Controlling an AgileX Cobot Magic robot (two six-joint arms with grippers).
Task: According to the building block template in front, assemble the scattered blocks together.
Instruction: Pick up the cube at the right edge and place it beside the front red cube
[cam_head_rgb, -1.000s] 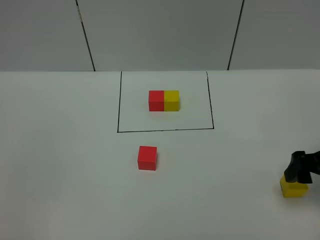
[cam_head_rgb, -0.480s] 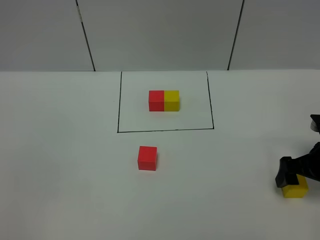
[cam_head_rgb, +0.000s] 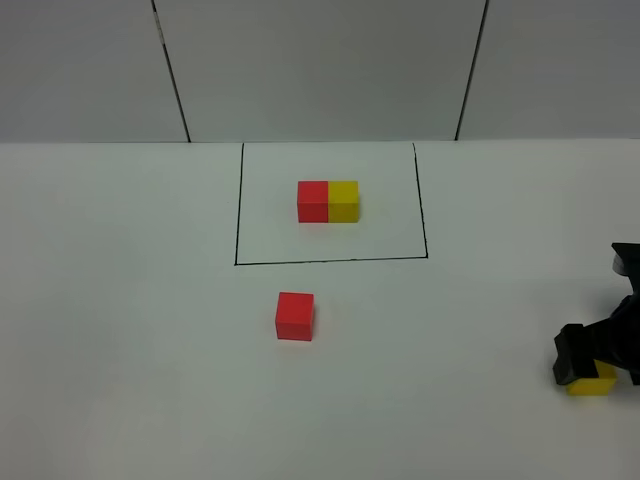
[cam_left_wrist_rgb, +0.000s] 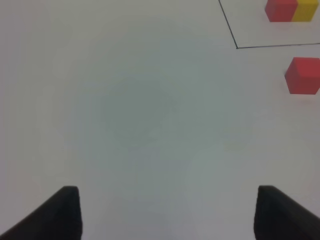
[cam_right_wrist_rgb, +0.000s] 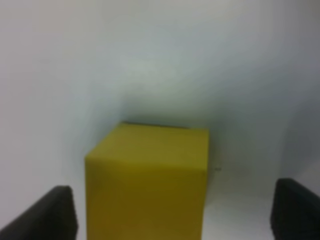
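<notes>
Descent noted: right pincer (cam_head_rgb: 598, 368) now lower, straddling the yellow cube (cam_right_wrist_rgb: 150, 180) near the right edge of the desk (cam_head_rgb: 120, 300), jaws apart, not clamped; left pincer (cam_left_wrist_rgb: 165, 215) apart, empty. The red cube (cam_head_rgb: 295, 316) sits just outside the outline of the template (cam_head_rgb: 328, 201). Grasp appears imminent.

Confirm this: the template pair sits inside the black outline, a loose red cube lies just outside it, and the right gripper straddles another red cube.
Wrong colour: the right gripper straddles a yellow cube, not a red one, as the right wrist view shows. The template pair and loose red cube are as you say.
</notes>
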